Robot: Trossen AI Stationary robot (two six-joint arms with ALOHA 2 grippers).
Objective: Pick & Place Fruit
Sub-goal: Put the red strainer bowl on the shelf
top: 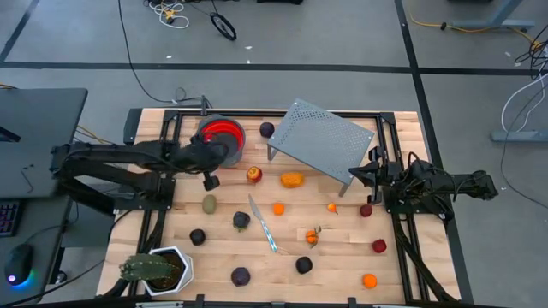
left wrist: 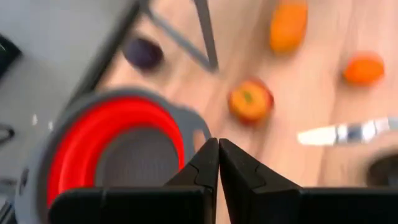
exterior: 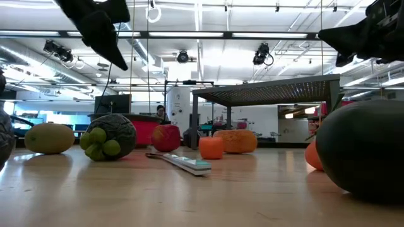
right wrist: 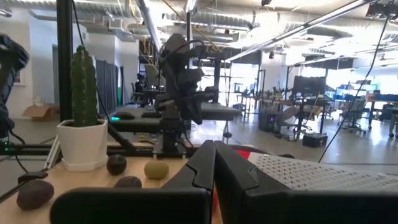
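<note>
I see the left gripper (top: 211,180) hanging just beside the red bowl (top: 224,134), jaws pressed together on nothing. The right gripper (top: 354,174) waits near the perforated grey rack (top: 324,139), jaws together too. The fruit (top: 254,174) lies scattered over the wooden table (top: 342,248), around the knife (top: 263,224).
</note>
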